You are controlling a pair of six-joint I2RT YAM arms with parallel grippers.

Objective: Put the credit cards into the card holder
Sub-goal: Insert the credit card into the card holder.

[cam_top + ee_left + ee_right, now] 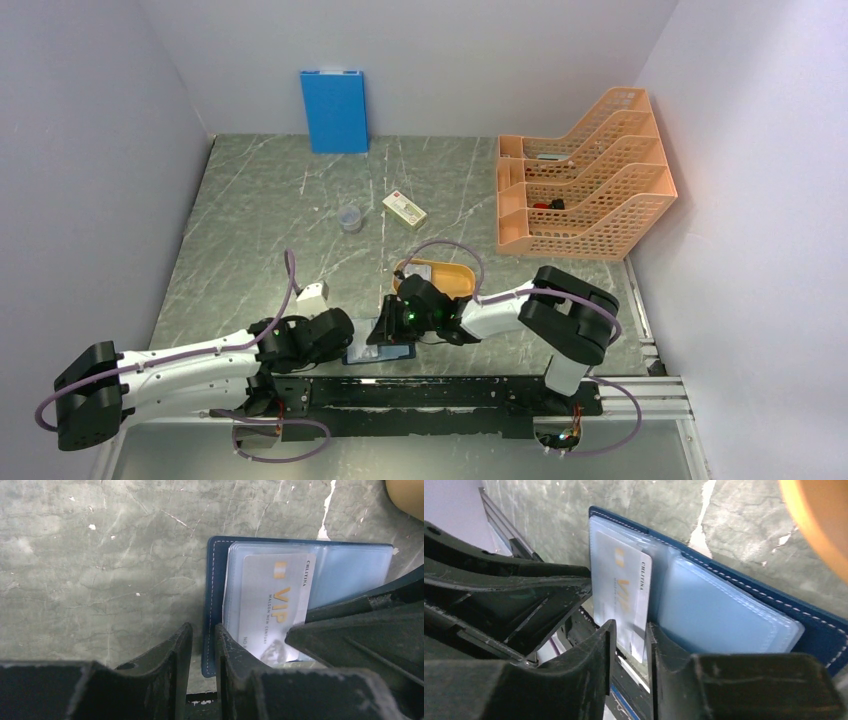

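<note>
- Right hand (630, 630) stood slightly open around the half-sleeved credit card (621, 580); retreating could drag it from the card holder (824, 640).
- Left hand (204, 630), narrowly parted, seemingly gripped nothing; the card holder might slide.

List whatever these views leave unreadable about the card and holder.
- Left wrist view: the card's lower end, hidden behind the left gripper and right gripper.
- Both wrist views: whether the card sits inside a sleeve or on it.
- Top view: the card holder, mostly covered by both grippers.
- Top view: the orange tray's contents, too small.
</note>
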